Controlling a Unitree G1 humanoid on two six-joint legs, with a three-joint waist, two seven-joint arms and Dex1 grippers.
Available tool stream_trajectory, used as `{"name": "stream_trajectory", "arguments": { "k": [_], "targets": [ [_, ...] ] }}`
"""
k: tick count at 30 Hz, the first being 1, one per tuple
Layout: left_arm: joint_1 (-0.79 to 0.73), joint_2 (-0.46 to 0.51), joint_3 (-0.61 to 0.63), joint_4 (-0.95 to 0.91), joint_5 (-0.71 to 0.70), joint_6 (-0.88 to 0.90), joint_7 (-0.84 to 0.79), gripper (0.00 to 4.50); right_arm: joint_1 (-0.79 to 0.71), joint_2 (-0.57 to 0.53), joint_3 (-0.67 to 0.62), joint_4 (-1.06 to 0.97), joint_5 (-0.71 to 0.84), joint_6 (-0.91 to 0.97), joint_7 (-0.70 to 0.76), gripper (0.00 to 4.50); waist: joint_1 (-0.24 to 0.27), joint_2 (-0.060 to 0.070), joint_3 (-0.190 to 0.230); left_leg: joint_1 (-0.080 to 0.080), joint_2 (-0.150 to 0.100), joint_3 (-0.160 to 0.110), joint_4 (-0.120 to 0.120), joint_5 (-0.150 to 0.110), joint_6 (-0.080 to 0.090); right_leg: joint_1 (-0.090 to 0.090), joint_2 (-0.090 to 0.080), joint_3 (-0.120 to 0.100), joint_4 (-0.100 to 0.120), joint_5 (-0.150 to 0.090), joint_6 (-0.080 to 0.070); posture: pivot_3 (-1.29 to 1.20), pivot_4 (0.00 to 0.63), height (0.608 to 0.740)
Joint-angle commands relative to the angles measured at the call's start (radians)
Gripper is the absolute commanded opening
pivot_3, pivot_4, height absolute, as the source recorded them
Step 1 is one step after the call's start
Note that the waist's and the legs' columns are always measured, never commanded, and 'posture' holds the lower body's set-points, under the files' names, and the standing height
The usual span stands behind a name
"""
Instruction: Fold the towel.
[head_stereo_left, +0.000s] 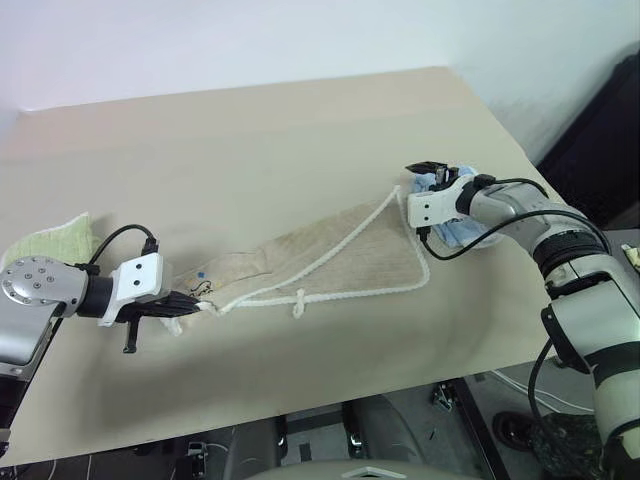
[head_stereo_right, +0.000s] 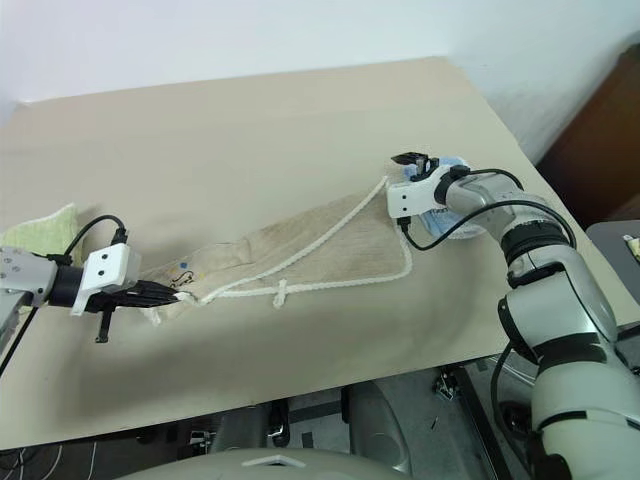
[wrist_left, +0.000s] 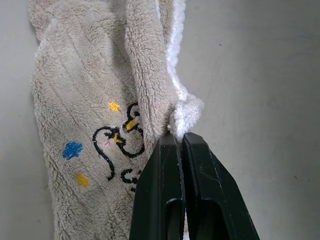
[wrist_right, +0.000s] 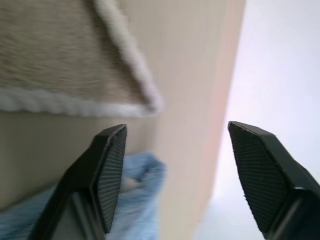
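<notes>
The beige towel (head_stereo_left: 340, 255) lies stretched in a long band across the table, white corded edging running along its right part and a small loop at its near edge. My left gripper (head_stereo_left: 190, 303) is shut on the towel's left corner; the left wrist view shows its fingertips (wrist_left: 170, 150) pinching the white edging beside the dark embroidery (wrist_left: 120, 145). My right gripper (head_stereo_left: 432, 170) hovers open just past the towel's far right corner (wrist_right: 75, 60), nothing between its fingers.
A light blue folded towel (head_stereo_right: 440, 225) lies under my right gripper near the table's right edge. A light green folded towel (head_stereo_left: 50, 240) sits at the left edge behind my left arm. The tan table (head_stereo_left: 300, 130) stretches bare behind the towel.
</notes>
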Motion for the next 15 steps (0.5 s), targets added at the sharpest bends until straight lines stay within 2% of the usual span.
{"name": "stream_trajectory", "arguments": {
  "k": [1,11,15],
  "targets": [
    [0.019,0.022,0.049,-0.025,-0.015,-0.002,0.007,0.00,-0.047,0.024,0.023,0.038,-0.029,0.004,-0.044,3.24,0.000,0.000,0.000,0.000,0.000,0.000,0.000,0.000,0.000,0.000,0.000,0.000,0.000,0.000,0.000,0.00,0.150,0.740],
    [0.104,0.039,0.124,-0.079,-0.028,0.021,0.023,0.00,-0.099,0.118,0.086,0.137,-0.075,0.038,-0.087,3.24,0.000,0.000,0.000,0.000,0.000,0.000,0.001,0.000,0.000,-0.001,0.000,0.001,0.003,0.000,0.000,0.00,0.150,0.740],
    [0.135,0.040,0.143,-0.112,-0.033,0.033,0.036,0.00,-0.108,0.130,0.096,0.145,-0.076,0.031,-0.084,2.31,0.000,0.000,0.000,0.000,0.000,0.000,0.001,0.000,0.000,-0.001,0.000,0.001,0.003,0.000,0.000,0.00,0.150,0.740]
  ]
}}
